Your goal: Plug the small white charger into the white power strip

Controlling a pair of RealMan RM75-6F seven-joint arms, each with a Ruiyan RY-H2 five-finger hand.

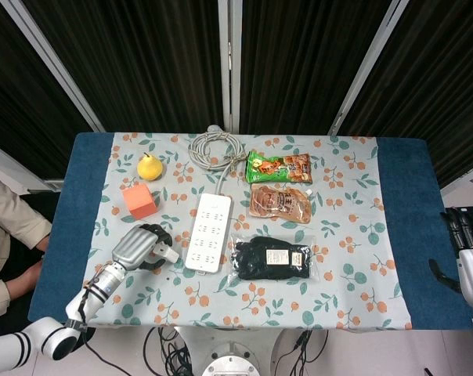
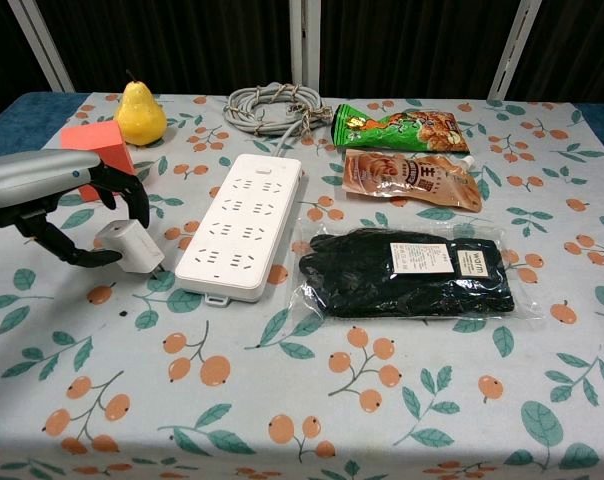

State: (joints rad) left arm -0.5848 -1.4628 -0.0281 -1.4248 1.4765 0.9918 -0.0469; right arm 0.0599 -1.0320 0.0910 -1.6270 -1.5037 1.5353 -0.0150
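The small white charger (image 2: pixel 132 246) lies on the tablecloth just left of the white power strip (image 2: pixel 244 225), also seen as charger (image 1: pixel 167 254) beside power strip (image 1: pixel 208 233). My left hand (image 2: pixel 67 195) hovers over the charger from the left. Its dark fingers (image 2: pixel 137 200) curl over the charger's far side and the thumb reaches its near left side. The charger still rests flat on the table, and I see no firm grip. In the head view the left hand (image 1: pixel 137 247) covers part of the charger. My right hand (image 1: pixel 467 254) hangs with fingers apart beyond the table's right edge.
An orange cube (image 2: pixel 94 143) and a yellow pear (image 2: pixel 139 113) stand behind the left hand. The strip's coiled grey cable (image 2: pixel 274 105) lies at the back. Two snack pouches (image 2: pixel 407 150) and a bagged pair of black gloves (image 2: pixel 407 270) lie right of the strip.
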